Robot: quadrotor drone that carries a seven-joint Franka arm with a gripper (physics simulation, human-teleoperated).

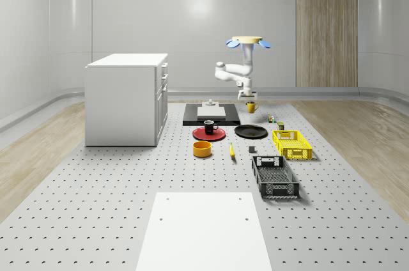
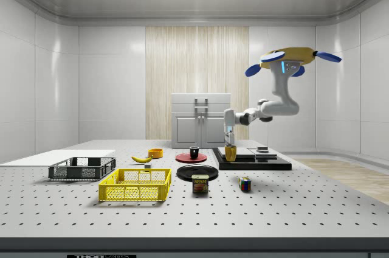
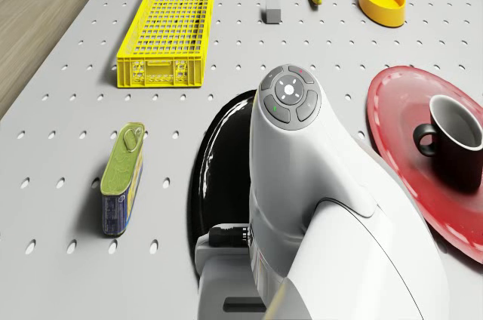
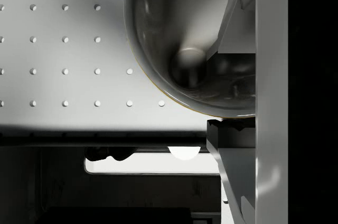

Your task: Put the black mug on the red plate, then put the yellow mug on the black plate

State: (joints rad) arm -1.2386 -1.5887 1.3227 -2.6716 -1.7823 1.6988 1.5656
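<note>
Pincer (image 2: 230,143): pointing straight down at the yellow mug (image 2: 230,152), fingers astride its rim. In the wrist view one finger (image 4: 232,39) lies inside the mug's grey bowl (image 4: 179,28) and another (image 4: 237,182) outside the wall; they are pressed onto the wall. A rim grasp of this kind suits a vertical lift.

Yellow mug: upright in the air, held by the pincer above the worktop (image 1: 128,181), just beside the black slab (image 1: 211,116), behind the black plate (image 1: 250,131) in the whole-scene view. Not yet on its plate.

Black plate: bare, near the mug, so the carry should be short.

Black mug (image 1: 209,127): upright on the red plate (image 1: 208,133); the first half of the task looks finished.

Drone (image 2: 292,58): hovers high above the worktop's far side, over the slab area, arm bent down toward the mug.

Other items: tin (image 3: 122,180) beside the black plate; yellow crate (image 1: 291,144); black crate (image 1: 275,177); banana (image 1: 231,151); yellow bowl (image 1: 202,149); cabinet (image 1: 126,98).
</note>
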